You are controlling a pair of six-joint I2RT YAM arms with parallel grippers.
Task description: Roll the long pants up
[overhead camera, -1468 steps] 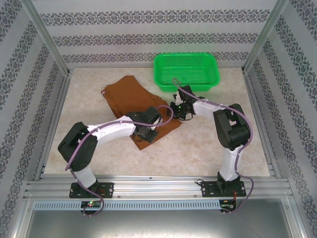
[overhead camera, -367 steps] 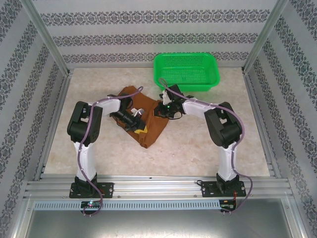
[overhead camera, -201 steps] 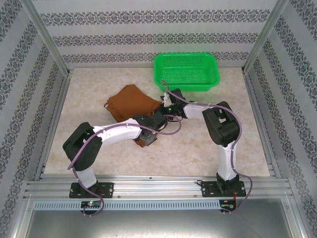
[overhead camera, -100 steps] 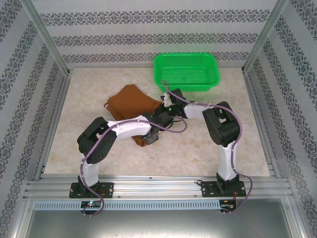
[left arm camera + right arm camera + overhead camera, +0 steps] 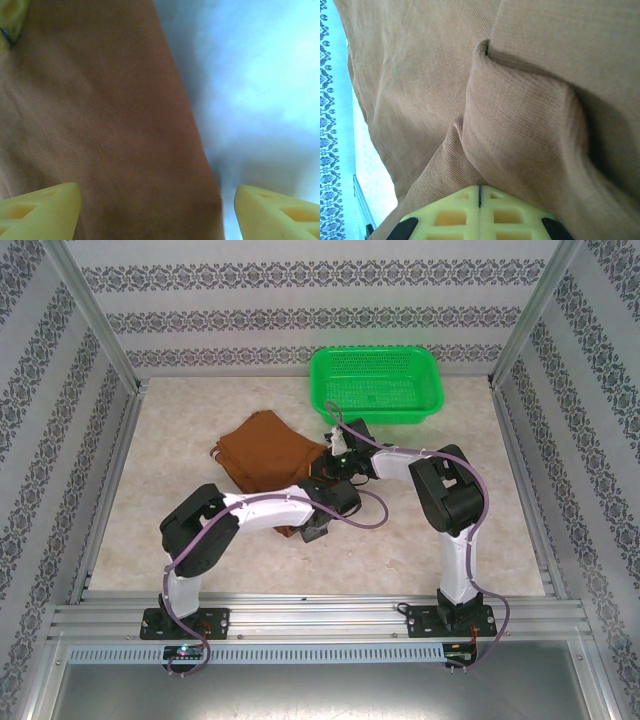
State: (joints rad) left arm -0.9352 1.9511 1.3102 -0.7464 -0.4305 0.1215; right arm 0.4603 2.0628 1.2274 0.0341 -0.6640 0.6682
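Nearest the arm bases, the left hand [image 5: 156, 215] hangs low over the near end of the long pants [image 5: 262, 448]. Its yellow fingers [image 5: 40, 210] are spread wide and grip nothing, and the cloth's side edge and a strip of pale surface [image 5: 420, 530] show between them. The pants lie folded into a rust-brown slab left of centre on the surface, running from that near end toward the far left. Just beyond, at the slab's right edge, the right hand [image 5: 480, 212] is closed tight, and a raised ridge of cloth runs up from its tips, so it looks to be pinching a fold. The step in hand seems to be catching the near end to start a roll. To do it well, the left hand should drop squarely onto that end, take every layer rather than just the top one, and turn them over evenly while the right hand anchors the side so the slab does not skew. The green basket [image 5: 375, 352] stands farther back, apart from the cloth.
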